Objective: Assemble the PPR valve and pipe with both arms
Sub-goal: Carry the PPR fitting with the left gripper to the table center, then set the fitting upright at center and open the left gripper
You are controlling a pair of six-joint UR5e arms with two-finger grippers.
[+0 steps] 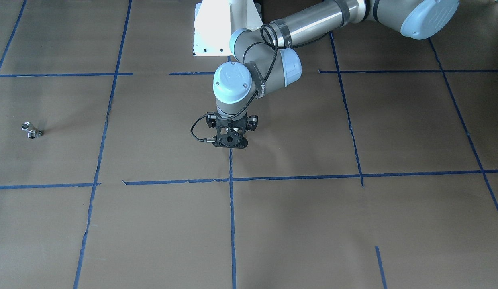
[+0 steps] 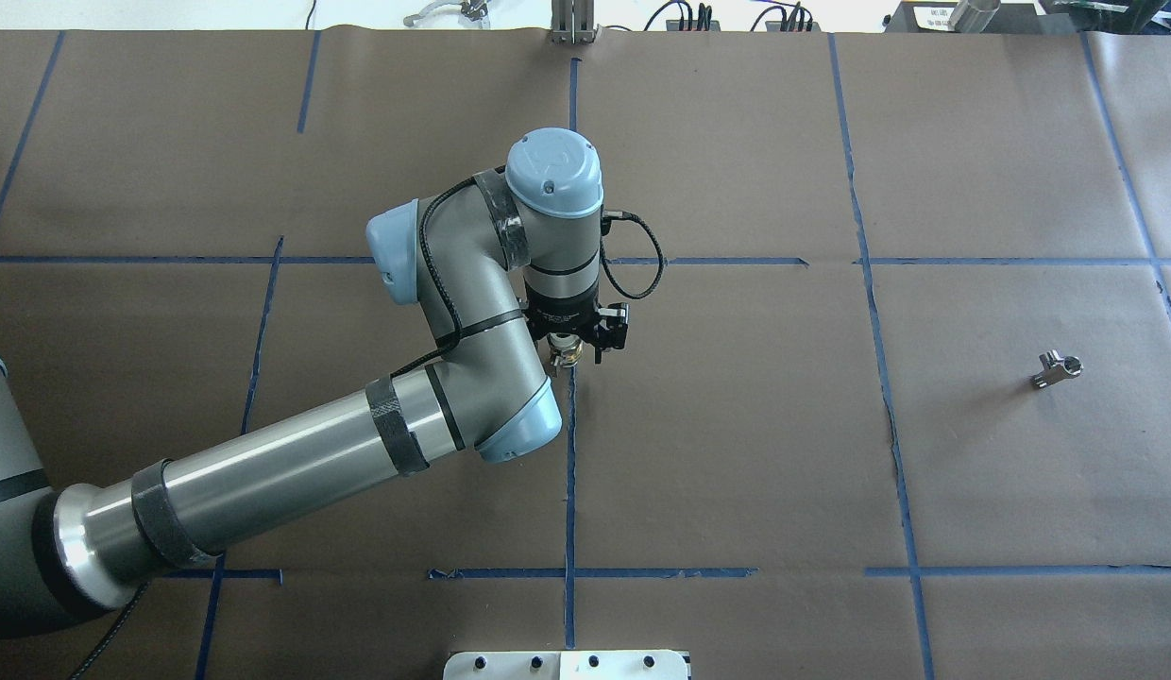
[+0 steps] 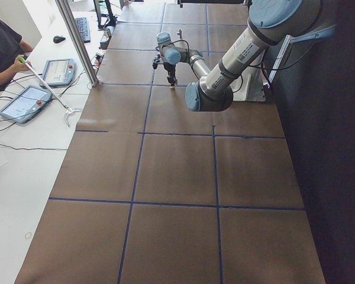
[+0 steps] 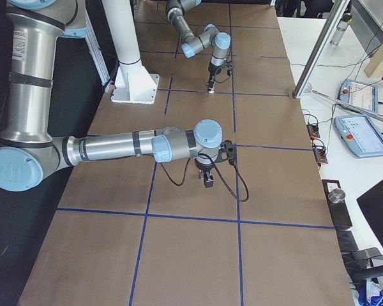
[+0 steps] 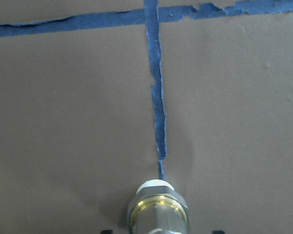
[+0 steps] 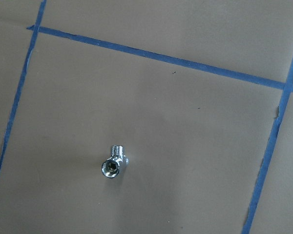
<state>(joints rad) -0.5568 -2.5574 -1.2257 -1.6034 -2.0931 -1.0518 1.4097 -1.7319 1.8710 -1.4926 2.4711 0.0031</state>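
The chrome PPR valve (image 1: 32, 131) lies alone on the brown paper, on the robot's right side (image 2: 1056, 368). The right wrist view looks down on it from well above (image 6: 114, 163). My left gripper (image 2: 567, 361) points straight down over the middle tape line (image 1: 231, 143) and is opening to let go of the pipe (image 5: 158, 207). The pipe's white end and brass band point down, close to the table. My right gripper (image 4: 207, 180) shows only in the exterior right view, reaching over the table; I cannot tell whether it is open or shut.
Blue tape lines (image 2: 569, 472) split the brown paper into squares. The white pedestal (image 1: 217, 28) stands at the robot's side of the table (image 4: 131, 70). Operator tablets (image 3: 26, 100) and an aluminium post (image 3: 77, 41) stand along the far table edge.
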